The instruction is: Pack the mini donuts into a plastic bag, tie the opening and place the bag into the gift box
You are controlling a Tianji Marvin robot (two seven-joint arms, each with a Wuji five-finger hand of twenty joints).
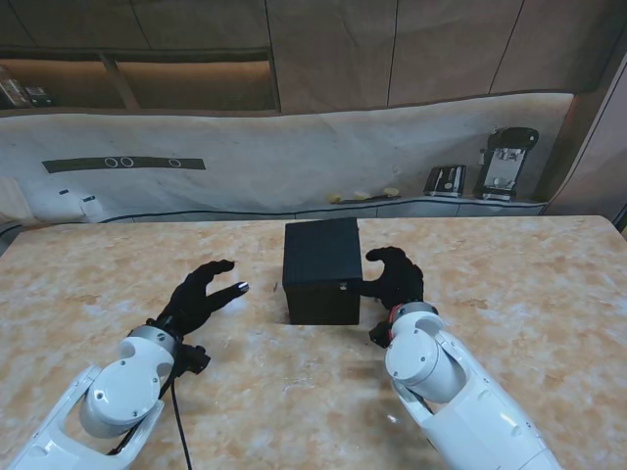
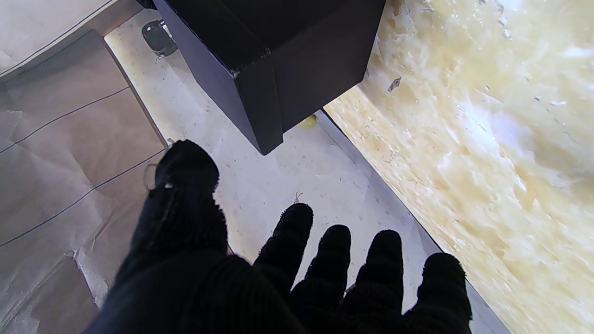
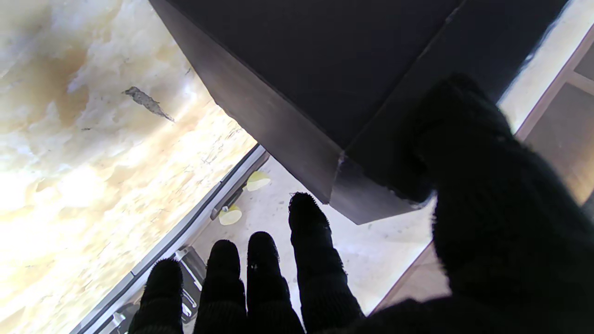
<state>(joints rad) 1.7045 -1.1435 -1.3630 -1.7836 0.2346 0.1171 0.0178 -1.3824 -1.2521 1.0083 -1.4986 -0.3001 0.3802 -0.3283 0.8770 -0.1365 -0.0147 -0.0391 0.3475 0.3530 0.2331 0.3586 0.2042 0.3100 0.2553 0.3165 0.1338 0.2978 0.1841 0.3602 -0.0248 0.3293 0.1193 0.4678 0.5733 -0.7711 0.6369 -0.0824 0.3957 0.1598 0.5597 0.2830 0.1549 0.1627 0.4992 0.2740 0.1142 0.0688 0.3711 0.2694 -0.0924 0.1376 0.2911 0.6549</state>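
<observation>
A closed black gift box [image 1: 321, 269] stands in the middle of the marble table [image 1: 509, 274]. My right hand [image 1: 397, 277] in a black glove is beside the box's right side, its thumb [image 3: 459, 139] touching the box [image 3: 325, 83] near a corner, the other fingers [image 3: 260, 278] spread and free. My left hand [image 1: 204, 292] hovers open to the left of the box [image 2: 274, 55], apart from it, fingers [image 2: 357, 260] spread and empty. No donuts or plastic bag show in any view.
Beyond the table's far edge runs a white counter with small yellow pieces [image 1: 364, 196] and two dark appliances [image 1: 507, 162]. A black cable [image 1: 181, 431] hangs under my left wrist.
</observation>
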